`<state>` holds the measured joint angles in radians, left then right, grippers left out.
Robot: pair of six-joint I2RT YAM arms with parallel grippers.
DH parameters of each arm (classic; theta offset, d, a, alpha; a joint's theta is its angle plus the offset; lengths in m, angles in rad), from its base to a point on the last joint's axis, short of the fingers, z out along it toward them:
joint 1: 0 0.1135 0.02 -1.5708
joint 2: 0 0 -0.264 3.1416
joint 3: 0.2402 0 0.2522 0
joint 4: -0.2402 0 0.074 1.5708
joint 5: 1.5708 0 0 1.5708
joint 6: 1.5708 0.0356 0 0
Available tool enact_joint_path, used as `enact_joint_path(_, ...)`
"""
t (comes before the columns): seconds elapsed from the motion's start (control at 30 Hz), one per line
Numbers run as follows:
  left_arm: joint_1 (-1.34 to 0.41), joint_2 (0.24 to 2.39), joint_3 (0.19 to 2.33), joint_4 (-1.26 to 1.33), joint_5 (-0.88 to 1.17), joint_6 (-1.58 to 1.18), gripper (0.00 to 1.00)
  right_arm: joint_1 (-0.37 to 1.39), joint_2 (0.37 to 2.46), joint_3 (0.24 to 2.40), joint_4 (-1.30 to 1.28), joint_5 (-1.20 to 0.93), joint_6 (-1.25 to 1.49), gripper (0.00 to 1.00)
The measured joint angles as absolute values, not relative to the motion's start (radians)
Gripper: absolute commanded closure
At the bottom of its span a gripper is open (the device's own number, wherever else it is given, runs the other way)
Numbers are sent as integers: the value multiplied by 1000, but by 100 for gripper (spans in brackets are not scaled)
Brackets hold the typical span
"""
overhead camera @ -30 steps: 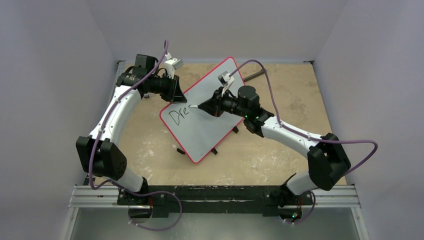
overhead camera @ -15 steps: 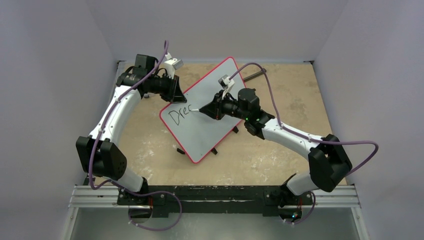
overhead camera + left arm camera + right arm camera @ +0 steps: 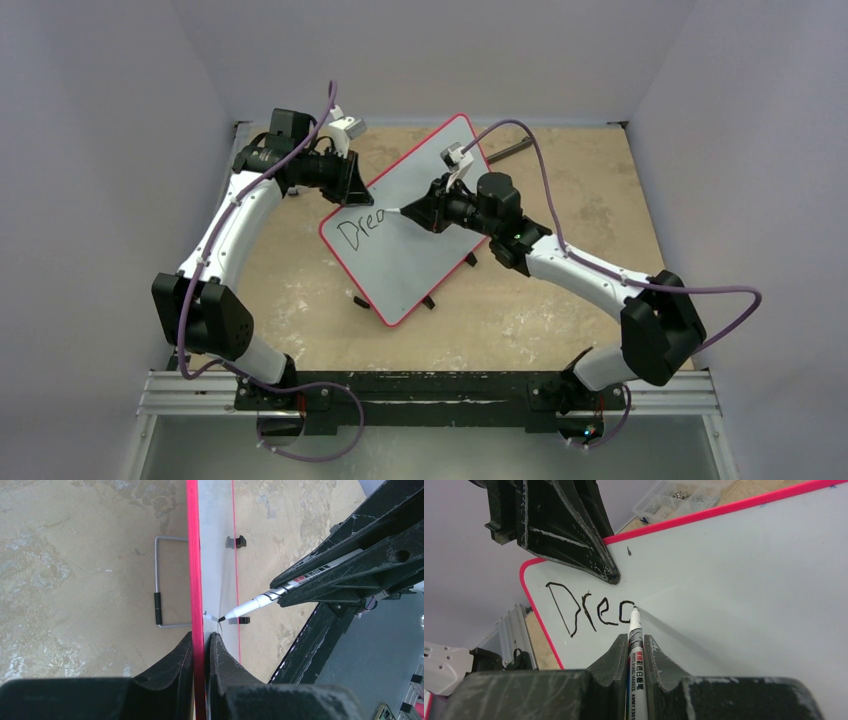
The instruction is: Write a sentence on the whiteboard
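**A:** How are the two arms posed?

**B:** The left arm (image 3: 235,225) rises from its base, bends at the elbow by the left wall and reaches toward the far side. Its wrist turns right toward the board. The right arm (image 3: 585,270) bends at the right side, and its forearm stretches left and away over the table (image 3: 560,300).

**A:** What is the left gripper (image 3: 360,193) holding?

**B:** It holds the whiteboard (image 3: 420,265). In the left wrist view the two fingers (image 3: 175,655) pinch the red rim between them, nearly closed, one on each face of the board.

**A:** And the right gripper (image 3: 412,212)?

**B:** Its jaws are closed tight on a marker (image 3: 634,630). The barrel runs out between the fingers, with the black tip pointing ahead and pressed on the white surface.

**A:** Where does the board lie?

**B:** It lies diagonally over the middle of the table, between the two grippers, with one rounded corner toward the far wall. Small black clips (image 3: 235,541) sit along its right edge, and a wire bracket (image 3: 157,580) shows on the table beside it. The board is raised, not flat on the table.

**A:** And the writing?

**B:** The sentence (image 3: 589,611) is only begun. It reads "Dre", followed by a closed loop like an "o", in black slanted letters near the board's left corner. The marker tip touches the upper right side of that loop. The left gripper's fingers clamp the rim just above the letters.
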<state>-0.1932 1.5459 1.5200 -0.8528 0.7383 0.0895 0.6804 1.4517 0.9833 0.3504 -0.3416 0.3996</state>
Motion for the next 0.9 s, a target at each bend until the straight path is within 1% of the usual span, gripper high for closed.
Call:
enact_joint_path(0.47, -194, 1542, 1520, -854, 749, 90, 100, 680, 1456, 1011, 352, -327, 400, 100)
enact_joint_path(0.9, -193, 1542, 1520, -854, 743, 90, 100, 680, 1443, 968, 358, -332, 400, 100)
